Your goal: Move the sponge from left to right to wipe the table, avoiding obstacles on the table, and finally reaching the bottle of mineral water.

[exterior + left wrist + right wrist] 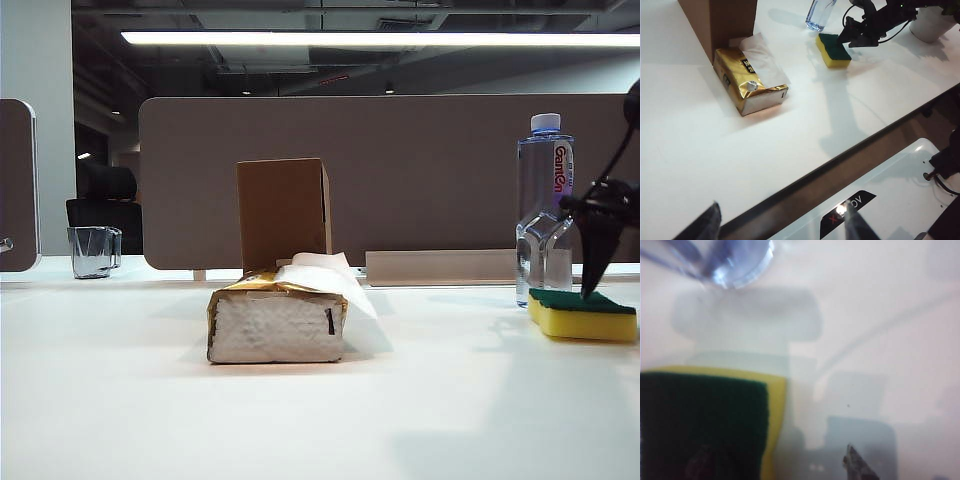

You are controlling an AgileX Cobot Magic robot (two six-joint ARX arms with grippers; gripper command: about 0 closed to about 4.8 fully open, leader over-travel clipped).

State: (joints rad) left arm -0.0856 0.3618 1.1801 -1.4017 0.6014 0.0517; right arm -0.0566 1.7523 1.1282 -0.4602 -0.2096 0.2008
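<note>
Sponge (583, 314) flat on table (300, 420) beside bottle (545, 205). Right gripper (852, 39) just above it, jaws spread. Tissues (278, 322) and box (283, 212) mid-table, cup (94, 250) far left. Left gripper (785, 227) parted, holding nothing.

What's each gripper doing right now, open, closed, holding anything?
Left gripper: open, holding nothing, parked back off the table's near edge.
Right gripper: open, holding nothing, just above the sponge beside the bottle of mineral water.
</note>
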